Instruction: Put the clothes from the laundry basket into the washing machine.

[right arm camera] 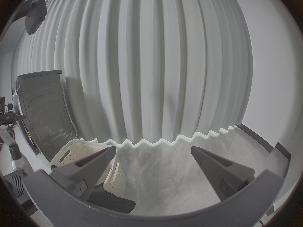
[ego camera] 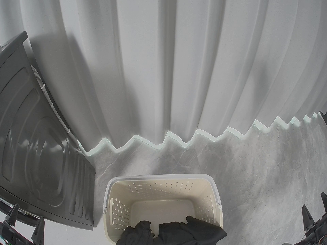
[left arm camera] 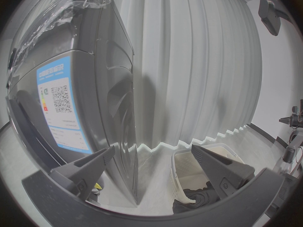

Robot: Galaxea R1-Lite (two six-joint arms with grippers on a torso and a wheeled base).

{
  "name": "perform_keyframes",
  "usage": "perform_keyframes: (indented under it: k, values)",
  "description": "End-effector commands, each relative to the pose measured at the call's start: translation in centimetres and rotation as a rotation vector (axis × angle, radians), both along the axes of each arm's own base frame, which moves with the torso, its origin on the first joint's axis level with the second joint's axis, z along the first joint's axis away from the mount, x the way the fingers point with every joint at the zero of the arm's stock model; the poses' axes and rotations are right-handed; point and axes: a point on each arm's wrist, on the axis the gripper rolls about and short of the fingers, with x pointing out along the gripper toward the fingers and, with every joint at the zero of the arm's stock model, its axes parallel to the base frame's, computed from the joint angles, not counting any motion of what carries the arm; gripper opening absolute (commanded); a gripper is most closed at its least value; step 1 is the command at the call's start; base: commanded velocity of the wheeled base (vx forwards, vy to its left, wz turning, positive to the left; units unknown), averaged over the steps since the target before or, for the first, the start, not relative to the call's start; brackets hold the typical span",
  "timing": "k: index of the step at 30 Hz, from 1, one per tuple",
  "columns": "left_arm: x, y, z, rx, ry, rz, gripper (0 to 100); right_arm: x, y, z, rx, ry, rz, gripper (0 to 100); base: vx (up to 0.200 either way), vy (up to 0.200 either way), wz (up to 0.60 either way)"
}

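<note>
Left gripper (left arm camera: 152, 148): jaws spread wide, nothing between them; held in the air, apart from every task item.
Right gripper (right arm camera: 153, 148): jaws spread wide, nothing between them; held in the air over bare floor.
Washing machine (ego camera: 34, 147): dark grey cabinet, standing just ahead of the left jaws, with its vertical corner edge lined up with the gap between them. Well apart from the right jaws, on the far side of the basket. State of door: cannot tell.
Laundry basket (ego camera: 160, 177): cream plastic, perforated walls, upright on the floor. Placed between the two sets of jaws and lower than both, just beside the washing machine. Partly hidden behind one finger of each gripper in the wrist views. No contact with either gripper.
Clothes (ego camera: 177, 233): black fabric, heaped at the end of the laundry basket nearest the jaws, partly draped over its rim on the side of the right jaws. Lower than both sets of jaws, touched by neither. Number of garments: cannot tell.
Energy label (left arm camera: 60, 104): blue-bordered sticker on the machine front, beyond the outer finger of the left jaws.
Plastic film (left arm camera: 63, 7): clear wrap, crumpled on the machine top, high above the left jaws.
Curtain (ego camera: 170, 68): white, pleated, hanging to the floor well ahead of both sets of jaws, behind machine and basket.
Floor (ego camera: 265, 174): grey, marbled, ahead of and below the right jaws.
</note>
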Motion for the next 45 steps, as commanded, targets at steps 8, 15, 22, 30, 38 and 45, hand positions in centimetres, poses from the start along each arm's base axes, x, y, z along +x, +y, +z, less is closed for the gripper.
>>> perform_keyframes:
  k: [8,15,22,30,38,45]
  values:
    - [0.02,0.0,-0.48,0.0,0.003,0.0,100,0.0,0.0,-0.48,0.0,0.0,0.001,100,0.0,0.0,0.0]
    - [0.02,0.0,-0.48,0.0,0.003,0.0,100,0.0,0.0,-0.48,0.0,0.0,0.001,100,0.0,0.0,0.0]
    - [0.02,0.0,-0.48,0.0,0.003,0.0,100,0.0,0.0,-0.48,0.0,0.0,0.001,100,0.0,0.0,0.0]
    - [0.02,0.0,-0.48,0.0,0.003,0.0,100,0.0,0.0,-0.48,0.001,0.0,0.001,100,0.0,0.0,0.0]
    - [0.02,0.0,-0.48,0.0,0.003,0.0,100,0.0,0.0,-0.48,0.001,0.0,0.001,100,0.0,0.0,0.0]
    - [0.02,0.0,-0.48,0.0,0.003,0.0,100,0.01,0.0,-0.53,0.001,0.002,0.001,100,-0.086,0.0,0.0]
